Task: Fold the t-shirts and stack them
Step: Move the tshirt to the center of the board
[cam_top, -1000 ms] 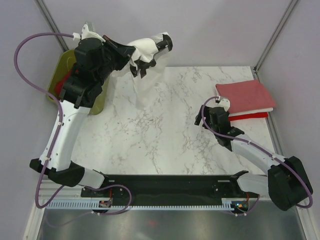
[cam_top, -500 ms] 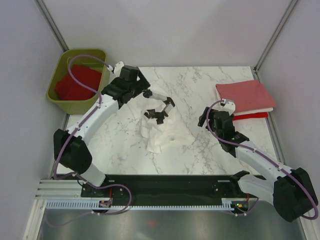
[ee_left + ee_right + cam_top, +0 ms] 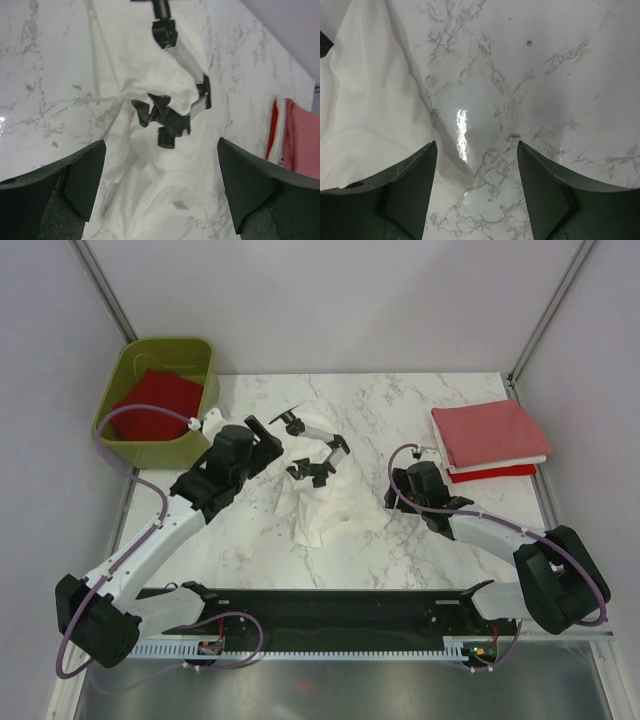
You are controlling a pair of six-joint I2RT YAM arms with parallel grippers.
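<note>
Two end effectors: both have their jaws apart, and neither grips anything.
Left end effector (image 3: 268, 436): fingers spread wide at the far-left edge of the white t-shirt (image 3: 320, 502); I cannot tell whether it touches the cloth.
Right end effector (image 3: 390, 490): fingers parted over bare desk (image 3: 420, 400), just right of the shirt's edge, with nothing between them.
White t-shirt: crumpled in a heap at mid-desk, between the two end effectors, with black marks (image 3: 312, 472) on its far part.
Stack: at the far right of the desk, well apart from both end effectors; a salmon pink t-shirt (image 3: 490, 430) on top, a white layer under it, a red t-shirt (image 3: 505, 472) lowest.
Tub (image 3: 168, 342): olive-green, in the far left corner, with red cloth (image 3: 150, 405) inside.
Count: one loose white shirt, three layers in the stack, one red cloth, one tub, two arms.
Left wrist view only: the shirt's folds and marks up close, with the stack's edge at the right.
Right wrist view only: the shirt's hem beside the finger on that view's left, and glossy marble.
Top view only: the tub and both arms.
</note>
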